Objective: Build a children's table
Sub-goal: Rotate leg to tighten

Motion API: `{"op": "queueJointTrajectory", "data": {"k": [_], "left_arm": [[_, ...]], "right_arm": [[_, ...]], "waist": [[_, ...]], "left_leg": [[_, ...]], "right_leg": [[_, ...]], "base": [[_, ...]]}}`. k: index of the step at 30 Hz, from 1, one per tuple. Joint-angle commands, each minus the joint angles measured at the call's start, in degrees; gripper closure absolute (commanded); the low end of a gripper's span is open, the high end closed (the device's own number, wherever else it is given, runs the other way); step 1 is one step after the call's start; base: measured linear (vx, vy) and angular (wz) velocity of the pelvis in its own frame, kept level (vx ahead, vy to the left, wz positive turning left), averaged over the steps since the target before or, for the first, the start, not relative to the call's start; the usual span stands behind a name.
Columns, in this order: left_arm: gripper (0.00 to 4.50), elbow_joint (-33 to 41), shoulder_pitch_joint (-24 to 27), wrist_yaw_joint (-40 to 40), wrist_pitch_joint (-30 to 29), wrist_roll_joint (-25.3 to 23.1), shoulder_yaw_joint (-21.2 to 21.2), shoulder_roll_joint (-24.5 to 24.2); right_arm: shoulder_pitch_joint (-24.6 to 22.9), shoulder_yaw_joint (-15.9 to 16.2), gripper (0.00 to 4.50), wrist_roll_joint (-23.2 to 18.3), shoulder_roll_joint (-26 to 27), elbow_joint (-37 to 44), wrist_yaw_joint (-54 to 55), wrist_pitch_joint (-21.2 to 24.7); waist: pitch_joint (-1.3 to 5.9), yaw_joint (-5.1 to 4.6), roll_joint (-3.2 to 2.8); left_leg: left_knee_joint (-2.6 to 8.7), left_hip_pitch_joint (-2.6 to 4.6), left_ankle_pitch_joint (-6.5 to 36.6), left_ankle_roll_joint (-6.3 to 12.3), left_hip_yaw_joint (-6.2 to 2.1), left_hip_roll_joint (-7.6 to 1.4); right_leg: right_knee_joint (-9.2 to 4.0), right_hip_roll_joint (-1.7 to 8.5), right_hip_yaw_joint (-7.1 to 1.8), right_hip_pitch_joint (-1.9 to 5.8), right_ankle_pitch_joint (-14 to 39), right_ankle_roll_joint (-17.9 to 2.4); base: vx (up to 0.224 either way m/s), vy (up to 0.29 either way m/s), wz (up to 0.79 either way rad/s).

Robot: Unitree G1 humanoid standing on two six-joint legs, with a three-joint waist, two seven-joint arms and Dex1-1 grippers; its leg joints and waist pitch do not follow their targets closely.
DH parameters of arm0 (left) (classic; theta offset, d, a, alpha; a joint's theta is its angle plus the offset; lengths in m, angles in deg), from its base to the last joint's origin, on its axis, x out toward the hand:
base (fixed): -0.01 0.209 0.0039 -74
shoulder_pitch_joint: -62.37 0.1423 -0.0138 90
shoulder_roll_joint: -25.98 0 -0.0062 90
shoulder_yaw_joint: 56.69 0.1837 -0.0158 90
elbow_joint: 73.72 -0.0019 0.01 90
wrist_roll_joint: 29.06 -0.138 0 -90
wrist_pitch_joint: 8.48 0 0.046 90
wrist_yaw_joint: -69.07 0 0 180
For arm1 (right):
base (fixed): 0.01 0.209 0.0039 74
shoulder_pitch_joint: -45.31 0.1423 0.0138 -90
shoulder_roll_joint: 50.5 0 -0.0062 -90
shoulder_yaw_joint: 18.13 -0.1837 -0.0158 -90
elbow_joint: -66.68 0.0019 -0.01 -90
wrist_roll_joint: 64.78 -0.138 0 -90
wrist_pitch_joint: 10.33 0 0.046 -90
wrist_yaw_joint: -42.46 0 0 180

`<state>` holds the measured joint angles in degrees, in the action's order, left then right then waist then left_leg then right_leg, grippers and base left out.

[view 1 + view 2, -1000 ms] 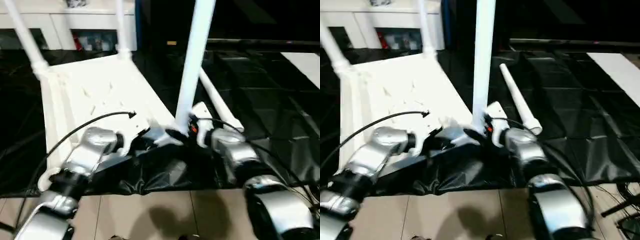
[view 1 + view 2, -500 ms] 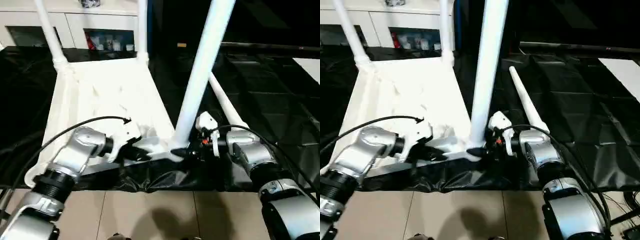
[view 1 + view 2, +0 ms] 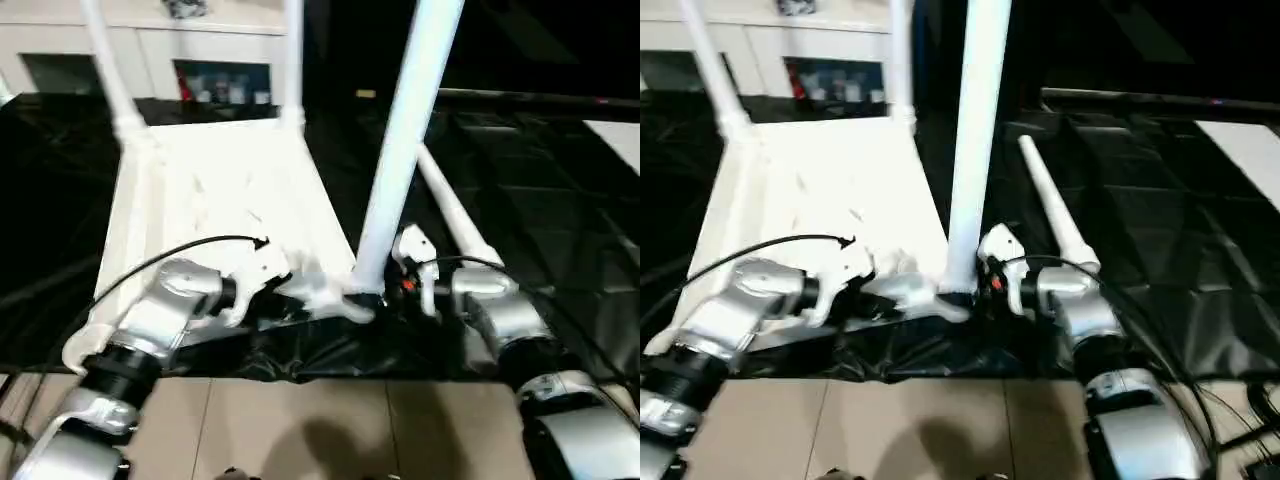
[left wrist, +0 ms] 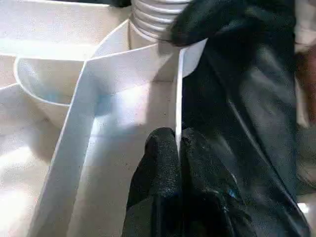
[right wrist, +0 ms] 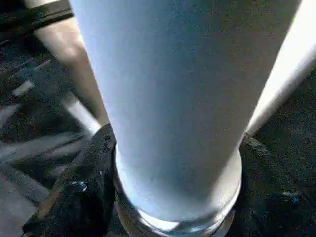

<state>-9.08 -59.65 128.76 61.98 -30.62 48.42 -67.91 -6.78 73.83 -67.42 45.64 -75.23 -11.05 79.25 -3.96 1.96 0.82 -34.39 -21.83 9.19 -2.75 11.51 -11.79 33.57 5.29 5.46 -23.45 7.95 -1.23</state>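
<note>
Children's table [image 3: 210,190] lies inverted on black sheeting [image 3: 540,180] over tiled floor [image 3: 300,430].

From my head cameras this reads as an indoor test space made up like a living room, not a real workshop. Black plastic sheeting [image 3: 520,200], creased and glossy, is spread over a floor of pale beige tiles [image 3: 300,425] with grey grout lines. Against the far wall stands a low white cabinet [image 3: 150,45] whose glass-fronted compartment [image 3: 225,82] shows small coloured items I cannot identify. Loose black cables [image 3: 1240,440] lie on the tiles at my right, and a pale sheet or mat [image 3: 1245,145] lies on the plastic further back.
</note>
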Motion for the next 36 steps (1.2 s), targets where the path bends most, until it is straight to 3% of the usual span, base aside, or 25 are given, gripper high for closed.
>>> {"op": "queueJointTrajectory", "data": {"k": [1,5,7,8,9,10,11,12,13,15,17,18,19,21,23,25,26,27,28,29,32,34,35,36], "left_arm": [[4.50,0.8,-2.6,-4.7,-0.8,0.9,0.4,4.7],[4.50,-0.9,-4.4,-13.6,-2.6,-0.4,-1.2,8.8],[4.50,-1.4,-4.9,-15.5,-1.9,-1.0,-1.0,10.0],[4.50,-1.5,-4.9,-15.6,-1.8,-1.1,-0.9,10.1],[4.50,-1.6,-4.9,-15.6,-0.3,-1.5,-0.7,10.5],[4.50,-1.6,-4.8,-15.4,0.3,-1.6,-0.6,10.5],[4.50,-1.6,-4.8,-15.2,1.1,-1.8,-0.5,10.4],[4.50,-1.5,-4.7,-14.8,2.0,-2.0,-0.3,10.2],[4.50,-0.9,-4.3,-13.7,2.5,-1.9,0.1,9.6],[4.50,-0.1,-3.7,-11.7,3.3,-1.4,0.5,8.6],[4.50,0.7,-3.3,-9.8,3.9,-0.9,0.7,7.6],[4.50,1.0,-3.0,-8.6,4.2,-0.5,0.8,6.9],[4.50,1.0,-2.9,-8.4,4.2,-0.5,0.8,6.8],[4.50,1.5,-2.2,-4.9,4.7,0.1,1.0,5.0],[4.50,2.1,-1.6,-2.2,4.8,0.6,1.1,3.6],[4.50,2.4,-1.1,1.7,5.0,1.4,1.5,2.0],[4.50,2.4,-1.1,1.7,5.0,1.4,1.5,2.0],[4.50,2.4,-0.9,3.8,5.5,1.8,1.7,1.0],[4.50,2.4,-0.8,4.6,5.8,1.9,1.8,0.6],[4.50,2.4,-0.8,4.8,5.9,2.0,1.8,0.5],[4.50,2.3,-0.6,8.4,5.8,2.8,2.2,-1.1],[4.50,2.3,-0.5,10.9,5.6,3.3,2.3,-2.3],[4.50,2.3,-0.5,11.9,5.5,3.5,2.4,-2.7],[4.50,2.3,-0.5,11.9,5.5,3.5,2.4,-2.7]], "right_arm": [[0.2,0.7,1.73,-0.2,4.7,-2.2,6.9,2.0],[2.5,-2.6,1.73,-0.9,9.6,-6.5,21.3,2.9],[4.1,-4.0,1.73,-1.4,11.7,-8.7,26.7,2.8],[4.2,-4.1,1.73,-1.5,12.0,-8.9,27.0,2.7],[4.7,-4.7,1.73,-2.1,13.4,-8.9,26.4,1.6],[4.8,-4.8,1.73,-2.3,13.6,-8.9,26.0,1.5],[4.9,-5.1,1.73,-2.6,14.0,-8.8,25.4,1.3],[5.1,-5.4,1.18,-3.0,14.4,-8.7,24.7,1.3],[5.2,-5.6,1.04,-3.3,14.5,-8.3,23.0,1.4],[5.3,-5.4,0.97,-3.4,14.1,-7.9,20.9,1.8],[5.4,-4.8,0.67,-2.9,13.4,-7.9,19.8,1.4],[5.6,-4.1,0.59,-1.9,12.6,-8.3,19.3,0.8],[5.6,-3.8,0.55,-1.7,12.3,-8.3,19.0,0.6],[5.1,-1.8,0.48,-0.3,9.6,-7.4,14.2,-0.3],[4.5,-0.7,0.48,-0.2,7.8,-5.8,9.5,-0.4],[3.6,1.1,0.48,0.3,5.1,-3.6,3.1,-1.1],[3.6,1.1,0.48,0.3,5.1,-3.6,3.1,-1.1],[2.9,2.3,0.48,0.6,3.2,-2.2,-1.7,-1.3],[2.6,2.7,0.48,0.6,2.4,-1.6,-3.8,-1.2],[2.6,2.8,0.48,0.6,2.2,-1.4,-4.3,-1.2],[2.1,4.5,0.48,0.2,-1.0,0.1,-11.7,-0.4],[2.1,5.3,0.72,-0.4,-2.9,1.1,-16.1,0.7],[2.0,5.5,0.80,-0.5,-3.4,1.6,-17.8,1.1],[2.0,5.5,0.83,-0.5,-3.4,1.6,-17.8,1.1]], "waist": [[3.95,-0.37,-0.25],[3.91,-2.14,-0.45],[3.77,-2.69,-0.49],[3.72,-2.99,-0.82],[3.61,-3.45,-1.13],[3.63,-3.72,-1.00],[3.57,-3.68,-0.97],[3.57,-3.70,-0.74],[3.66,-3.68,-0.75],[3.65,-3.67,-0.63],[3.73,-3.68,-0.75],[3.78,-3.51,-1.29],[3.75,-3.61,-1.09],[3.90,-3.26,-1.31],[3.93,-3.10,-1.31],[3.95,-2.54,-1.83],[3.98,-2.21,-1.53],[3.99,-1.96,-1.88],[3.90,-1.30,-1.69],[3.90,-1.30,-1.69],[4.09,-0.28,-1.58],[4.04,0.41,-1.54],[4.03,0.66,-0.69],[4.07,0.89,-0.88]], "left_leg": [[4.27,2.10,24.0,-1.79,-1.80,-1.54],[4.23,1.79,26.9,-2.11,-2.51,-1.26],[3.99,2.24,29.3,-1.95,-2.64,-1.09],[3.92,2.61,30.8,-1.83,-2.81,-1.20],[4.20,2.65,32.9,-1.91,-3.20,-1.40],[4.51,2.45,34.2,-1.95,-3.48,-1.59],[4.56,2.69,34.9,-1.94,-3.47,-1.62],[4.46,2.96,35.2,-1.96,-3.40,-1.58],[4.32,3.15,34.8,-1.93,-3.35,-1.45],[4.65,2.41,33.5,-1.60,-3.39,-1.53],[4.74,2.04,32.7,-1.58,-3.41,-1.50],[4.80,1.94,32.3,-1.68,-3.45,-1.52],[4.88,1.87,32.2,-1.70,-3.34,-1.56],[4.77,2.12,31.6,-1.44,-3.09,-1.52],[4.83,1.91,30.6,-1.05,-3.01,-1.62],[4.82,2.23,29.6,-0.79,-2.66,-1.72],[4.86,2.16,28.8,-0.63,-2.39,-1.78],[4.81,2.23,28.5,-0.66,-2.33,-1.74],[4.70,2.40,28.0,-0.40,-2.06,-1.76],[4.70,2.40,28.0,-0.40,-2.06,-1.76],[4.64,1.98,24.3,0.28,-1.68,-1.96],[4.45,2.36,24.1,0.36,-1.43,-1.94],[4.24,2.43,23.2,0.73,-1.18,-1.89],[4.18,2.54,22.7,0.82,-1.07,-1.88]], "right_leg": [[-5.53,3.55,-2.06,1.64,34.0,-7.0],[-6.50,3.47,-0.67,1.87,37.5,-4.4],[-7.23,3.41,0.03,1.54,38.8,-3.6],[-7.54,3.55,0.39,1.41,38.9,-3.5],[-7.75,3.39,1.06,1.75,37.6,-3.4],[-7.65,3.36,1.28,2.14,36.3,-3.2],[-7.80,3.38,1.28,1.96,36.1,-3.3],[-7.91,3.44,1.22,1.68,36.0,-3.4],[-7.85,3.69,1.10,1.68,35.6,-3.9],[-7.51,3.89,0.75,2.06,34.7,-4.5],[-7.30,4.05,0.50,2.25,34.5,-4.8],[-7.09,4.19,0.30,2.31,33.8,-5.4],[-7.07,4.05,0.17,2.23,33.2,-5.7],[-6.81,3.97,-0.10,2.12,30.9,-7.2],[-6.46,3.99,-0.39,2.30,29.2,-8.2],[-6.07,3.77,-0.95,1.97,26.2,-10.0],[-5.75,3.58,-1.24,1.96,24.8,-10.7],[-5.59,3.57,-1.42,1.88,24.2,-11.1],[-5.45,3.40,-1.62,1.76,24.4,-11.4],[-5.45,3.40,-1.62,1.76,24.4,-11.4],[-4.79,3.32,-1.93,2.17,22.4,-12.2],[-4.70,3.21,-2.18,1.76,22.9,-12.4],[-4.44,3.27,-2.41,1.70,23.7,-12.5],[-4.53,3.36,-2.54,1.66,24.2,-12.4]], "base": [[0.000,0.000,0.00],[0.000,0.000,0.00],[0.000,0.000,0.00],[0.000,0.000,0.00],[0.000,0.000,0.00],[0.000,0.000,0.00],[0.000,0.000,0.00],[0.000,0.000,0.00],[0.000,0.000,0.00],[0.000,0.000,0.00],[0.000,0.000,0.00],[0.000,0.000,0.00],[0.000,0.000,0.00],[0.000,0.000,0.00],[0.000,0.000,0.00],[0.000,0.000,0.00],[0.000,0.000,0.00],[0.000,0.000,0.00],[0.000,0.000,0.00],[0.000,0.000,0.00],[0.000,0.000,0.00],[0.000,0.000,0.00],[0.000,0.000,0.00],[0.000,0.000,0.00]]}}
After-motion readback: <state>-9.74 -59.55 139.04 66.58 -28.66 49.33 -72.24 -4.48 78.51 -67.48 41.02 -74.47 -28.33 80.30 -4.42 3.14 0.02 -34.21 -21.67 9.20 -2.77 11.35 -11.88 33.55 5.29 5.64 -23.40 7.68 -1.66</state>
